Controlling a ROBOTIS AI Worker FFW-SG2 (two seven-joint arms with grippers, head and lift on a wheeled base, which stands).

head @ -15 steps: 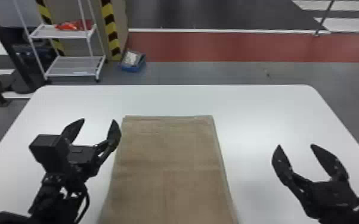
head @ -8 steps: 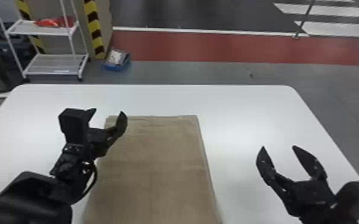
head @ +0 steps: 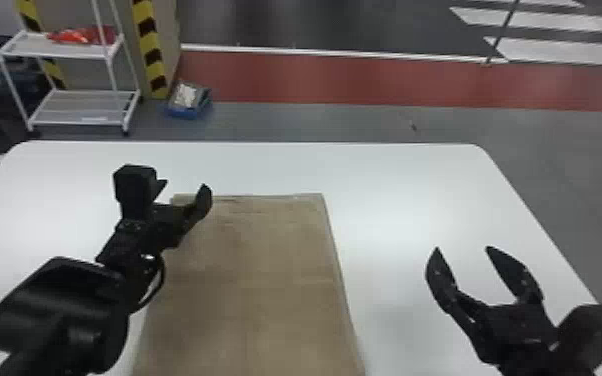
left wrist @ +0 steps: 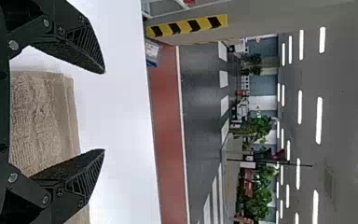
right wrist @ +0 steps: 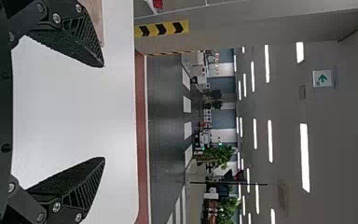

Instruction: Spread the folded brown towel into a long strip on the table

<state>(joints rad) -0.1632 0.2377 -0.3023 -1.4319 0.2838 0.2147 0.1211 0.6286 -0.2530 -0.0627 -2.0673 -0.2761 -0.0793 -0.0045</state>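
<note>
The brown towel [head: 260,280] lies flat on the white table, its far edge short of the table's far edge and its near end cut off by the head view's bottom. Over its far left corner is my left gripper [head: 183,186], open and holding nothing. In the left wrist view the towel [left wrist: 42,121] shows beyond and between the spread fingers of the left gripper [left wrist: 104,111]. To the right of the towel, over bare table, stands my right gripper [head: 461,248], also open; the right wrist view shows this gripper [right wrist: 104,112] with nothing between its fingers.
The white table [head: 390,190] extends on both sides of the towel and beyond it. Past its far edge, on the floor, are a white wire shelf [head: 77,107] with red items and a blue box [head: 188,102]. A striped pillar [head: 149,47] stands beside the shelf.
The left gripper has moved forward and right, from beside the towel to over its far left corner. The head view has shifted somewhat; the right gripper holds its place beside the towel, still open.
</note>
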